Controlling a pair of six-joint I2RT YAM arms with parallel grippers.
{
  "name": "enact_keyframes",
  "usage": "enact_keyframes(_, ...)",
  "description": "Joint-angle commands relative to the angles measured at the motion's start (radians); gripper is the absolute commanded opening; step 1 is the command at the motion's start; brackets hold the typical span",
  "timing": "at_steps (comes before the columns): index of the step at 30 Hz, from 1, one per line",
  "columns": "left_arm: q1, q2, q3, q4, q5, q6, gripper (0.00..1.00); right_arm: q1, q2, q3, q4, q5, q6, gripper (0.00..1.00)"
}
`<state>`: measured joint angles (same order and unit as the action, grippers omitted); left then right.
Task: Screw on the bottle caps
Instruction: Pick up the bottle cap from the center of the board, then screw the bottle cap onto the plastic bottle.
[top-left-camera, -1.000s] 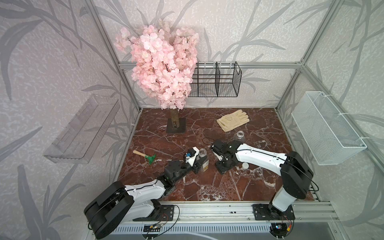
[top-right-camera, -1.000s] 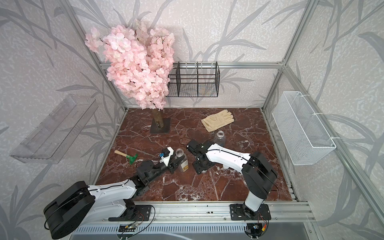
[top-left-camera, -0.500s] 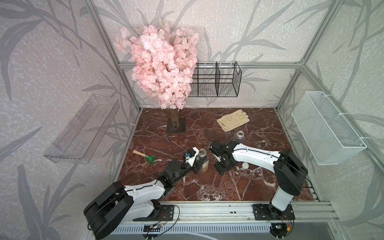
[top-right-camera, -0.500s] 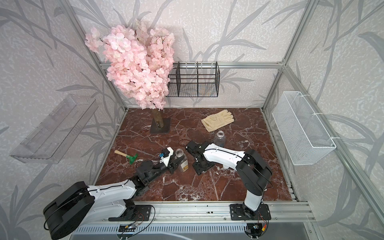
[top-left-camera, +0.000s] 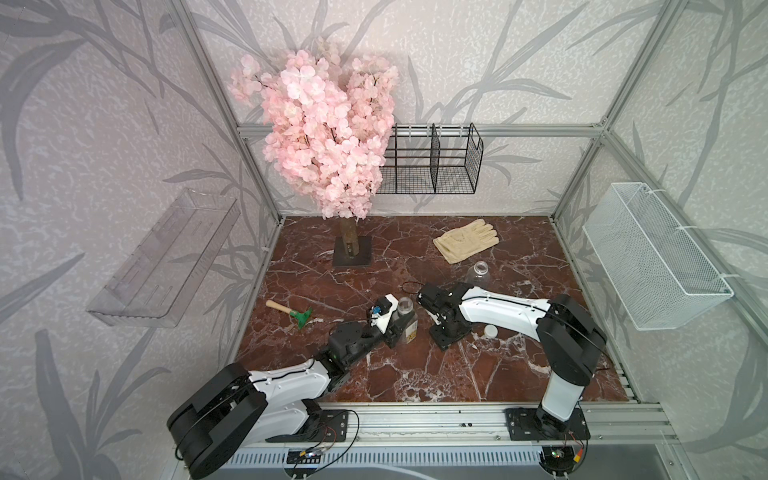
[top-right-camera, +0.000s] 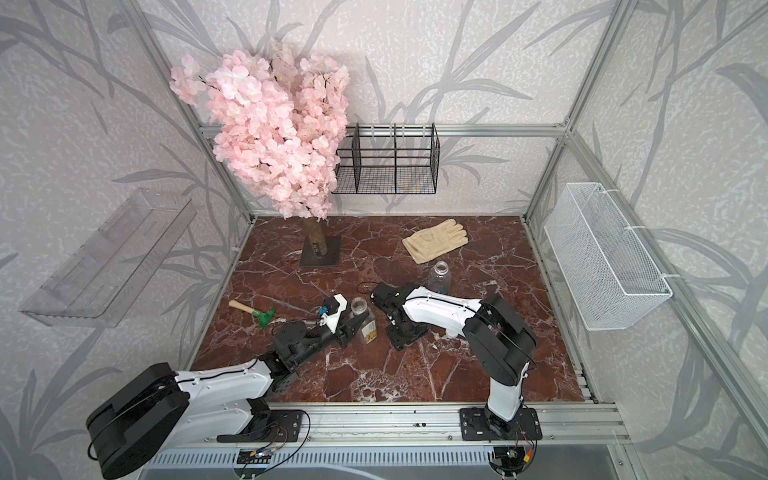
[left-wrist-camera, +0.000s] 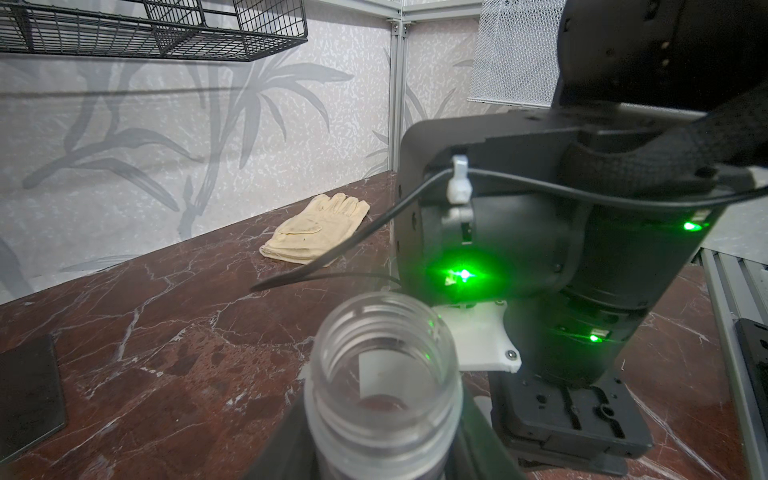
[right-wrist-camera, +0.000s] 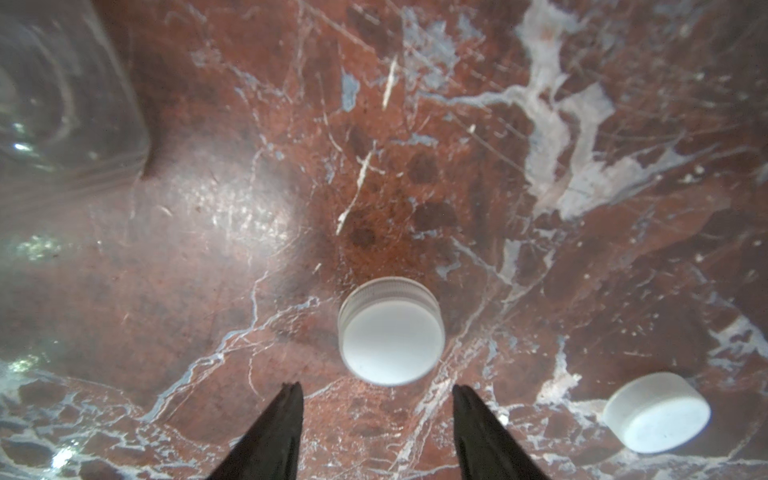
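Observation:
My left gripper (top-left-camera: 395, 328) is shut on a clear bottle (top-left-camera: 406, 318) with a white-yellow label, which stands upright on the marble. Its open threaded neck (left-wrist-camera: 382, 361) is low in the middle of the left wrist view, with dark fingers on both sides. My right gripper (top-left-camera: 449, 332) points down just right of that bottle. In the right wrist view it (right-wrist-camera: 374, 388) is open with nothing between the tips. One white cap (right-wrist-camera: 390, 330) lies just beyond them, a second cap (right-wrist-camera: 656, 411) off to the side. A top view shows one cap (top-left-camera: 490, 331). The rounder bottle (top-left-camera: 478, 274) stands behind the right arm.
A cream glove (top-left-camera: 465, 240) lies at the back. The pink blossom tree stands on a dark base plate (top-left-camera: 351, 251), and a small green rake (top-left-camera: 293, 312) lies left of centre. A black wire rack (top-left-camera: 432, 160) and a white mesh basket (top-left-camera: 652, 257) hang on the walls.
The right arm's elbow has swung a little to the left while its gripper stays low over the caps. The left arm and its bottle have not moved.

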<state>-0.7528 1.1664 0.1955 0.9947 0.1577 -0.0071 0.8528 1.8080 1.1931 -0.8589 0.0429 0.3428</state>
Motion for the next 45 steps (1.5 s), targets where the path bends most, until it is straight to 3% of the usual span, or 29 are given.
enact_keyframes(1,-0.005,0.0,-0.009,-0.039,0.013,0.018,0.37,-0.017,0.012,0.015,0.013,-0.001,0.005,0.59)
enact_keyframes(34,-0.005,-0.004,-0.01,-0.054,0.014,0.028,0.37,-0.063,0.048,-0.044,0.095,-0.044,0.049,0.46)
enact_keyframes(45,-0.005,-0.001,-0.008,-0.053,0.026,0.029,0.36,-0.071,-0.051,0.015,-0.003,0.0,0.028,0.41)
